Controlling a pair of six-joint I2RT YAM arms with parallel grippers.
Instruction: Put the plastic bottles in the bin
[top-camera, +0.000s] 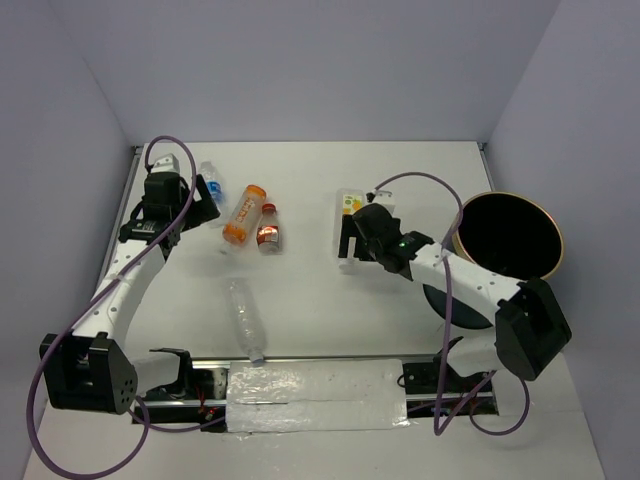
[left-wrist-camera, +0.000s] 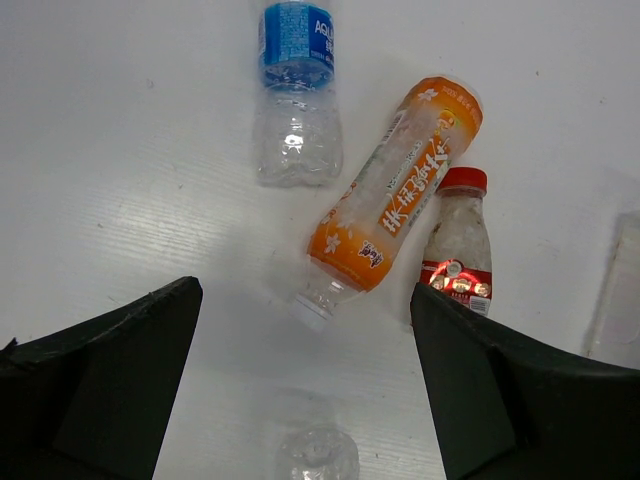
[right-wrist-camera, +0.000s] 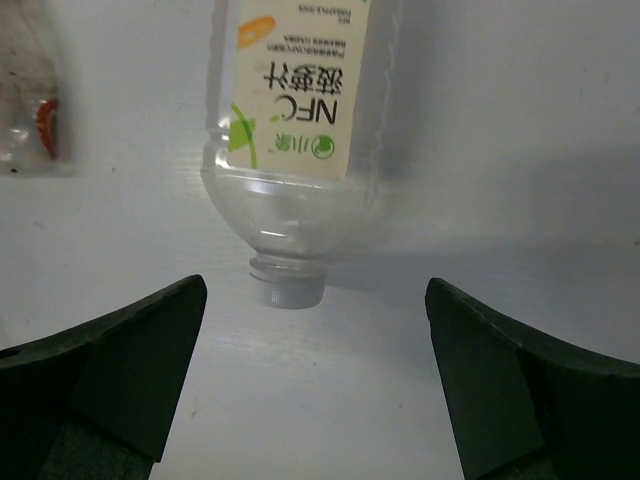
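Read the table (top-camera: 300, 290) from above as a clock face, twelve pointing away from the arm bases. Three bottles cluster at ten o'clock. The outermost bottle (top-camera: 209, 180) lies farthest left and back. The long bottle (top-camera: 244, 214) lies near it at its four o'clock, and the short bottle (top-camera: 268, 228) lies just beside the long one at its four o'clock. The lone bottle (top-camera: 245, 318) lies at seven o'clock, well apart from the cluster. The fifth bottle (top-camera: 347, 203) lies near the hub at one o'clock. The bin (top-camera: 510, 230) stands at three o'clock.
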